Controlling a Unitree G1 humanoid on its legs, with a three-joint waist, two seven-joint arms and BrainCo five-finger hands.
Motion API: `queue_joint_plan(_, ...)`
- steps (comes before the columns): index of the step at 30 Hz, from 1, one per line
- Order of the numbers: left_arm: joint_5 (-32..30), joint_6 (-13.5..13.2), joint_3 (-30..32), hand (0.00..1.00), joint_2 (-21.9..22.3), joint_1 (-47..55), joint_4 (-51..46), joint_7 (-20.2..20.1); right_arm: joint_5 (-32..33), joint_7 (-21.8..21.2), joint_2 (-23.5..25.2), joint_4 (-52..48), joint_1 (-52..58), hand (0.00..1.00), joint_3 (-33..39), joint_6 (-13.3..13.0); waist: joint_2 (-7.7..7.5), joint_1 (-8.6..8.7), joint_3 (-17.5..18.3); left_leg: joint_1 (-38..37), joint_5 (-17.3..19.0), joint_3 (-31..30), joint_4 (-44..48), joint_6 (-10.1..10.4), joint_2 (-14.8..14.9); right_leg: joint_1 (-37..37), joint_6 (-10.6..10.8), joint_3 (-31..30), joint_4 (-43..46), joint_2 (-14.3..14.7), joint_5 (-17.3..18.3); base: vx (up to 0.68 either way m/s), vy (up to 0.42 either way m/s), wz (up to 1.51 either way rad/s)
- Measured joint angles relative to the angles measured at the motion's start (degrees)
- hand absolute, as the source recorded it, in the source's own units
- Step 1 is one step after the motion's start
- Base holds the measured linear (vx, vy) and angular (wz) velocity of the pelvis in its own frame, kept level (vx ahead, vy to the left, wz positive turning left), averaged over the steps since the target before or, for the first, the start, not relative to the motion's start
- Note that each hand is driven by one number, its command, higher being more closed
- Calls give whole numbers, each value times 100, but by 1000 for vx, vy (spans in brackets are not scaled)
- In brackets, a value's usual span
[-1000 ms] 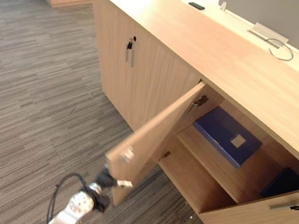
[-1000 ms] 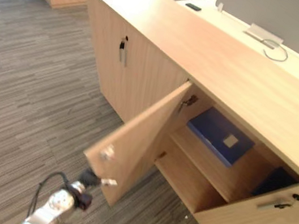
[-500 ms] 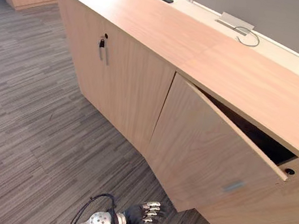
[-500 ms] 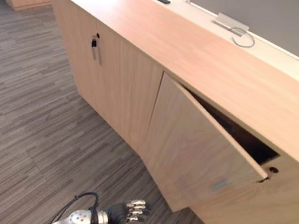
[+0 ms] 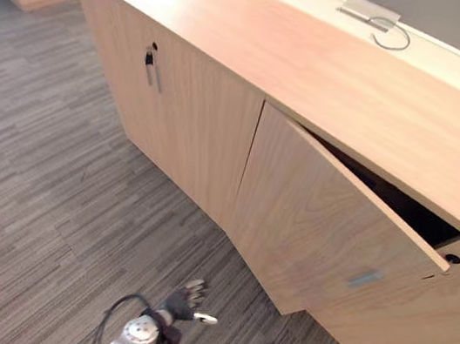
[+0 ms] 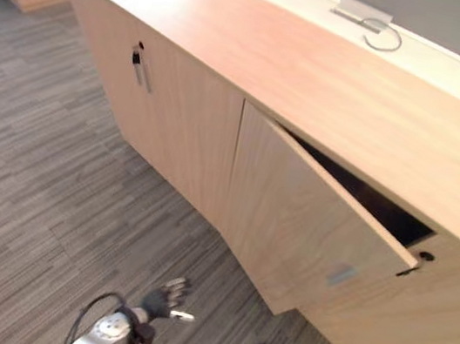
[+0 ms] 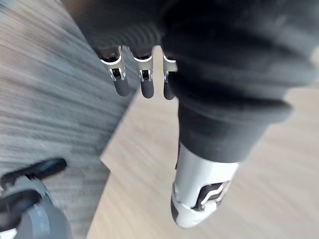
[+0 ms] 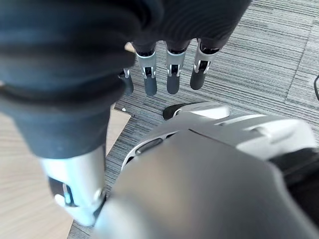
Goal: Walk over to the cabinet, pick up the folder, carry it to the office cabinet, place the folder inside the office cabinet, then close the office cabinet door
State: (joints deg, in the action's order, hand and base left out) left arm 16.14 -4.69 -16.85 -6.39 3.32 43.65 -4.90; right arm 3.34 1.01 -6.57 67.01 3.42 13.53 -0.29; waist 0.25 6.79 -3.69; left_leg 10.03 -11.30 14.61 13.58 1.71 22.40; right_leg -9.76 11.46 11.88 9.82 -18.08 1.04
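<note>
Pale wooden cabinet door (image 5: 326, 232), centre right, has swung from wide open to barely ajar, hiding the blue folder shelved inside, so we reckon one last push remains; our left hand (image 5: 184, 299), bottom centre, and right hand (image 8: 172, 79) hang loose-fingered, empty.

The ajar door (image 5: 317, 231) hides the inside of the office cabinet (image 5: 317, 72).
</note>
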Motion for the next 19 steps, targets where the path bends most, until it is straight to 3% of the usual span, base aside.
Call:
queue_joint_plan(2, 215, 13, 561, 0, 110, 42, 476, 451, 38, 118, 3, -4, 12, 0, -22, -19, 7, -105, -159, 116, 34, -512, 726, -71, 4, 210, -80, -113, -107, 113, -44, -66, -109, -33)
queue_joint_plan(3, 412, 15, 938, 0, 224, 110, 582, 710, 93, 203, 1, 7, 19, 0, -124, -18, -19, -236, -215, 315, 371, -971, 1474, 143, -157, 322, -142, -271, -202, 151, -81, -48, -10, -64)
queue_joint_plan(4, 690, -2, 1204, 0, 343, 205, 565, 925, 183, 274, -21, -15, 29, 0, -192, -17, -9, -342, -233, 386, 1020, -1369, 2024, 320, -592, 389, -190, -483, -287, 178, -95, -27, 44, -60)
queue_joint_plan(5, 779, -32, 1340, 0, 383, 218, 507, 1033, 250, 313, -10, -54, 45, 0, -196, -16, -8, -343, -248, 392, 1352, -1522, 2178, 306, -729, 442, -197, -547, -313, 190, -100, 12, 151, -41)
queue_joint_plan(6, 843, -136, 1530, 0, 470, 219, 410, 1242, 382, 396, 5, -173, 89, 0, -251, -5, 6, -362, -299, 338, 2036, -1846, 2191, 480, -1112, 465, -223, -661, -302, 195, -118, 5, 237, -19)
queue_joint_plan(7, 821, -239, 1778, 0, 617, 243, 211, 1400, 463, 498, -39, -236, 87, 0, -398, 0, 46, -390, -347, 117, 2609, -1925, 1702, 620, -1441, 416, -207, -802, -234, 235, -132, -10, 269, -21)
queue_joint_plan(8, 797, -295, 1886, 0, 685, 259, 132, 1477, 476, 534, -66, -272, 82, 0, -442, -2, 102, -420, -365, -111, 2906, -2004, 1377, 804, -1498, 377, -162, -863, -196, 260, -154, -72, 328, -55)
queue_joint_plan(9, 723, -349, 2120, 0, 722, 272, 113, 1589, 549, 606, 15, -360, 95, 0, -584, -9, -78, -534, -468, -303, 2956, -1885, 1215, 756, -1673, 379, -247, -1088, -198, 229, -292, -29, 247, -75)
queue_joint_plan(11, 579, -371, 2508, 0, 837, 369, 115, 1684, 593, 619, 0, -491, 97, 0, -857, -27, -122, -662, -455, -537, 2990, -1986, 1006, 614, -1785, 303, -271, -1049, -69, 470, -325, 46, 147, -79)
queue_joint_plan(13, 493, -390, 2745, 0, 900, 430, 135, 1662, 598, 615, 9, -651, 85, 0, -874, -78, -110, -640, -422, -783, 2835, -1809, 742, 480, -1792, 323, -275, -1053, -68, 528, -325, 116, 75, -54)
queue_joint_plan(15, 495, -407, 2953, 0, 888, 489, 483, 1528, 700, 610, 81, -674, 108, 0, -922, -141, -80, -667, -118, -1016, 2712, -1745, 357, 401, -1762, 328, -288, -1060, -261, 611, -324, 190, 15, -50)
queue_joint_plan(19, 542, -411, 3094, 0, 996, 261, 1242, 1319, 1572, 528, 256, -559, 161, 0, -810, -345, 127, -655, 249, -1482, 2581, -1832, -136, 350, -1609, 713, -322, -1061, -794, 801, -339, 219, -53, -21)
